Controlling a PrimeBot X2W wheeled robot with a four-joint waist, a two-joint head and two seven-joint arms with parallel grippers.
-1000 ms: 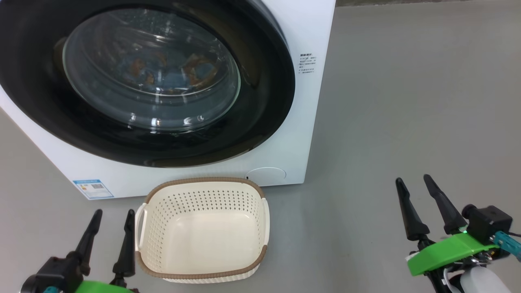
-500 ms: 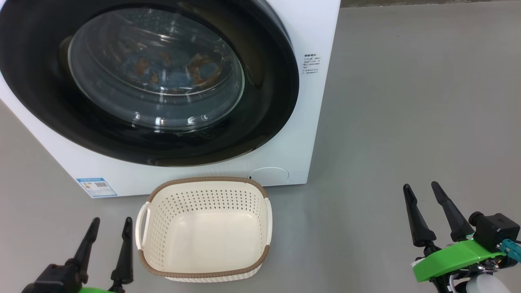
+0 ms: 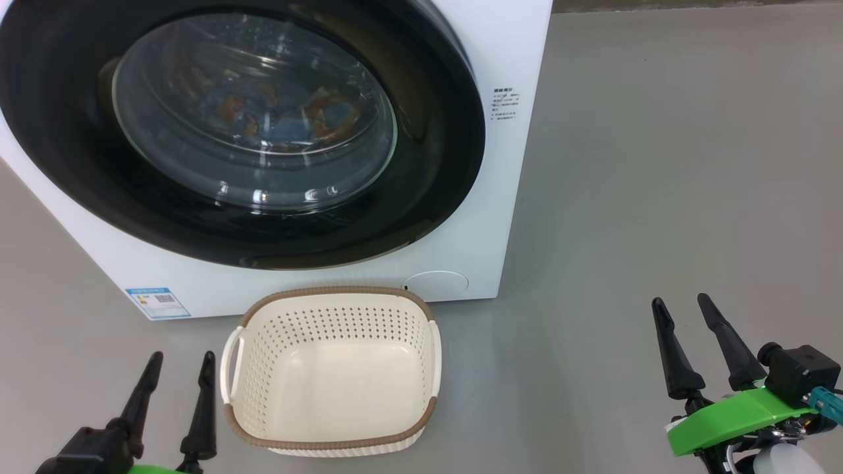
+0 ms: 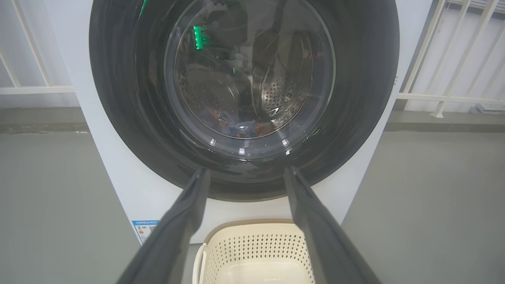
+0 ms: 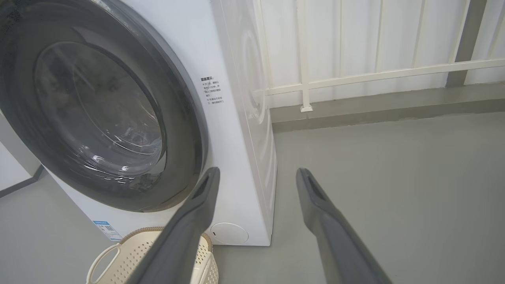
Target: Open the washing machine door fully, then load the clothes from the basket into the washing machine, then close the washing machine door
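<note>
Washing machine door (image 3: 253, 125), round, glossy black rim, glass bowl, head view: shut on the white front-loading washing machine (image 3: 507, 39). Blue bear-print clothes (image 3: 276, 118) behind its glass; cream perforated plastic basket (image 3: 329, 322) just before the machine, empty. Left gripper (image 3: 183, 357), right gripper (image 3: 679, 301) spread, holding nothing. Left wrist view: clothes low in steel drum (image 4: 280, 94). Right wrist view: door flush; task looks done.

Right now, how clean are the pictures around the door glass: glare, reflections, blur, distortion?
Head view: small white highlights on the lower glass of the washing machine door; the clothes show through only as blue-orange smudges. Left wrist view: a green reflection on the glass, left gripper soft-edged. Right wrist view: the wide angle skews the washing machine, right gripper soft-edged.
</note>
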